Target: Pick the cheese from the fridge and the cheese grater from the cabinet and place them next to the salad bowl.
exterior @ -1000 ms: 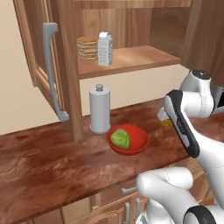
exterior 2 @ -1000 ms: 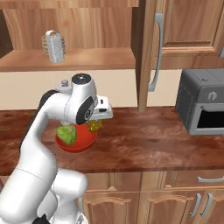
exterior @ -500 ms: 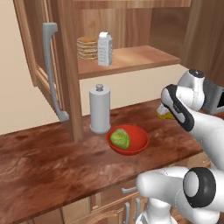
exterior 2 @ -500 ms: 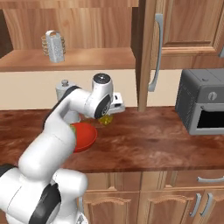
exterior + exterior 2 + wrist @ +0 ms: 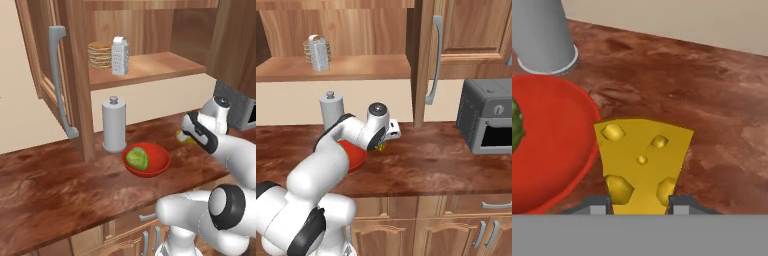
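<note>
Gripper (image 5: 639, 202) clamped on the cheese (image 5: 642, 165), fingertips pressed against the two flat sides of the wedge near its narrow end. Wedge carried just above the reddish-brown marbled counter (image 5: 431, 160), close beside the rim of the salad bowl (image 5: 547, 145), on the side facing the counter's right end. Bowl with lettuce head (image 5: 137, 157) near the counter's middle, tall grey cylinder (image 5: 114, 125) just behind it toward the back edge.

Cheese likely light and firm, stiff enough to take a pinch without deforming; smooth faces possibly a little slippery, so a grip across the flat sides, as now, looks the safest hold. Tapered shape a risk: squeezed too near the point, could slide out forward.

Cheese grater (image 5: 120, 56) upright on the shelf of the open cabinet (image 5: 80, 85), beside a stack of tan discs (image 5: 100, 55), untouched. Probably light, rigid, thin-walled; top handle or the narrow upper body the natural place to grasp, with care not to knock the discs. Microwave (image 5: 486, 122) at the counter's right end, well apart from the bowl.
</note>
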